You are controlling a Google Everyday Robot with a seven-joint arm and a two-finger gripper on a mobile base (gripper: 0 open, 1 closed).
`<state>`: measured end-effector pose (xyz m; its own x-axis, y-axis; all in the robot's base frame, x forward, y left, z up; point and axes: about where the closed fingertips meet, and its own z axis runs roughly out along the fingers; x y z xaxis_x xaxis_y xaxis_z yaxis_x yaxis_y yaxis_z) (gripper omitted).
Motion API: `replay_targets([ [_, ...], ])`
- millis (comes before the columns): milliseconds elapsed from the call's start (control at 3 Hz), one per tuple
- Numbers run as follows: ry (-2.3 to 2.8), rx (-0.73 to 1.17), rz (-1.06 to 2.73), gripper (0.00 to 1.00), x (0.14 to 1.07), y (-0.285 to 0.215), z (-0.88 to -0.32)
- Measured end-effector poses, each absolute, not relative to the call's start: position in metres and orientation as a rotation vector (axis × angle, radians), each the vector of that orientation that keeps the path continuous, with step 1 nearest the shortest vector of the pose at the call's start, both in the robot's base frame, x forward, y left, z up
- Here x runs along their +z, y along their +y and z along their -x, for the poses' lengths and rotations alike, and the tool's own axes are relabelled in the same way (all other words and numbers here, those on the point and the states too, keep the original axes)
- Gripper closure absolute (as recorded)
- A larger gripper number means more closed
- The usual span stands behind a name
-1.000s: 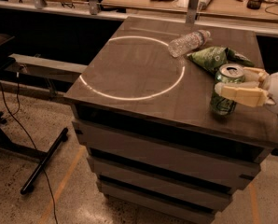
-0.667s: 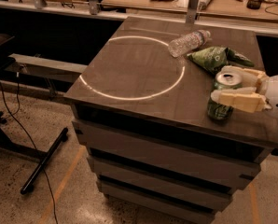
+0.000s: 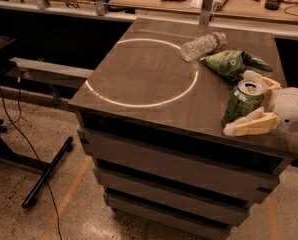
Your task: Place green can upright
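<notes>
Can point(image 3: 243, 100) sits lower than it did a second ago: across the last moments the gripper point(image 3: 239, 104) has brought it down toward the table point(image 3: 139, 79), and its base now looks to be at or just above the surface near the right front corner. You can't tell from this view whether it actually touches. The can lies just in front of the bag point(image 3: 229, 64), apart from the bottle point(image 3: 201, 45), and outside the white circle point(image 3: 139, 105).

The gripper comes in from the right and holds its two pale fingers point(image 3: 249, 125) open around the can, one on the near side and one behind. The silver top faces up, but the can leans a little, its top tipped to the right of its base.

So the lowering is done and the can has been released. Judge the lean before you pull back: if the base is not flat on the table, pulling back could let the can rock or topple toward the edge, which is close. Squaring it up and settling it fully first would be the safer course. Mind the bag behind when you pull back.
</notes>
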<state>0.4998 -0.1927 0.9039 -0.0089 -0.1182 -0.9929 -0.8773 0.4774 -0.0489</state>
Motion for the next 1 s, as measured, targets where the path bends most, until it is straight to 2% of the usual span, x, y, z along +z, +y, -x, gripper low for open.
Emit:
replay_targets([
  [333,1.508,0.73,0.959,0.0,0.904,-0.193,-0.501],
  [1000,1.571,0.667,0.991,0.0,0.909,-0.224,-0.499],
])
